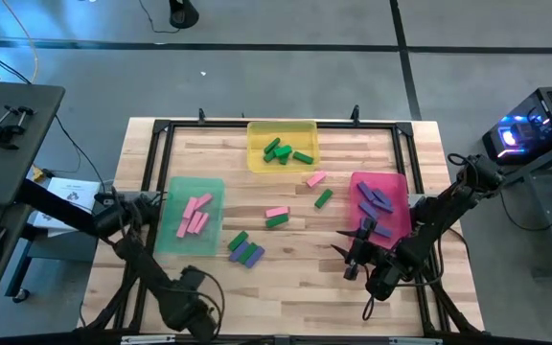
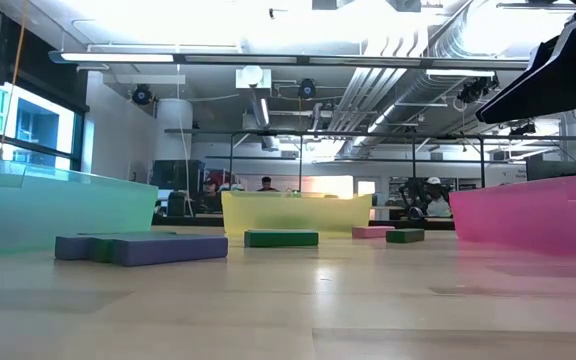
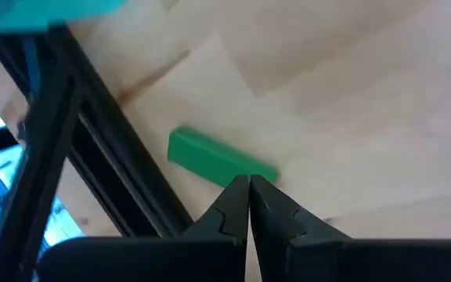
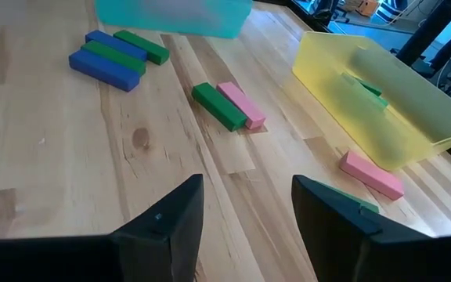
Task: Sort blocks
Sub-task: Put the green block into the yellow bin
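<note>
Small pink, green and purple blocks lie on the wooden table. A loose green block (image 3: 218, 160) lies flat beside the black frame rail (image 3: 92, 149) at the table's left edge. My left gripper (image 3: 249, 188) (image 1: 153, 203) is shut. My right gripper (image 4: 245, 223) (image 1: 357, 251) stands open over bare wood in front of the pink tray (image 1: 396, 196), with nothing between its fingers. Loose blocks lie mid-table: a green and pink pair (image 4: 227, 105) (image 1: 276, 217) and a purple and green group (image 4: 112, 56) (image 1: 244, 249). My left gripper's shut fingertips (image 3: 239, 197) show against one end of the green block (image 3: 261, 172), coming down from above at a slant. Whether they touch it I cannot tell. The block lies flat on the table.
The green tray (image 1: 175, 235) holds pink blocks, the yellow tray (image 1: 257, 158) green ones, the pink tray purple ones. A pink block (image 1: 316, 179) and a green block (image 1: 323, 198) lie between the yellow and pink trays. A black frame borders the table.
</note>
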Controlling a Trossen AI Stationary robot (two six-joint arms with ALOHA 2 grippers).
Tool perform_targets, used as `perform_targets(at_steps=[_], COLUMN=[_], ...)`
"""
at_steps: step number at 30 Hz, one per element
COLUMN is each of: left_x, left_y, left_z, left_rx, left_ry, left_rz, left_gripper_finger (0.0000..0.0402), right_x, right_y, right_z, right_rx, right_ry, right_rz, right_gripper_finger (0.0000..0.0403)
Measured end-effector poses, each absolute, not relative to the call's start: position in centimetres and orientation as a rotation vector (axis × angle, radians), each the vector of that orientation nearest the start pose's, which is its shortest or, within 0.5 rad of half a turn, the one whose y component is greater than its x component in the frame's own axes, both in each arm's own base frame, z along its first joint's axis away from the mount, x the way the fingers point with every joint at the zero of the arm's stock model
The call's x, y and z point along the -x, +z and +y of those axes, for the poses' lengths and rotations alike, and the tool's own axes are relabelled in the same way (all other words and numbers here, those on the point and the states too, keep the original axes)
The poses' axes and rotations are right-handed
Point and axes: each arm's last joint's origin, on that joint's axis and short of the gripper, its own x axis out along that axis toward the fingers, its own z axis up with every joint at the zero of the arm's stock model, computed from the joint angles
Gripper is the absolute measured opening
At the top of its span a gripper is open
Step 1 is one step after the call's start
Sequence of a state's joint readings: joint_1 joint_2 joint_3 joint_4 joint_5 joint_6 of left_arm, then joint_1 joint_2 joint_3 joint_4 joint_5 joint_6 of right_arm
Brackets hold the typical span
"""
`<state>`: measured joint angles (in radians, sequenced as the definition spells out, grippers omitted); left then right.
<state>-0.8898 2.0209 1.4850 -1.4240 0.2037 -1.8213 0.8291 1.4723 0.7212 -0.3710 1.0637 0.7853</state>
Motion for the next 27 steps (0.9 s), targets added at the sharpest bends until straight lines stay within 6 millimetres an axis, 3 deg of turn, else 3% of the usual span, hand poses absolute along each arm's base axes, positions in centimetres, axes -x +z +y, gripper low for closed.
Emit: perform_targets(at_steps=[9,15,21,27], left_x=[-18.7,-17.4,-17.3,-18.1], left_y=[17.9,16.0,14.0,13.7], left_z=[-28.4,-28.1,-27.1,-26.7], left_rx=[0.526,0.516,0.493,0.477], left_ry=[1.125,1.164,1.115,0.99], left_rz=[1.735,1.763,1.795,1.829], left_gripper_finger=[0.0077,0.012,0.0121,0.0107], right_x=[-18.7,-18.7,-18.7,-18.8], right_y=[16.9,16.9,16.9,16.9], right_z=[16.7,16.7,16.7,16.8], right_rx=[0.157,0.161,0.16,0.151], right_ry=[-0.428,-0.427,-0.427,-0.425], right_rz=[0.51,0.512,0.512,0.506], right_gripper_finger=[0.0179,0.0179,0.0179,0.0179])
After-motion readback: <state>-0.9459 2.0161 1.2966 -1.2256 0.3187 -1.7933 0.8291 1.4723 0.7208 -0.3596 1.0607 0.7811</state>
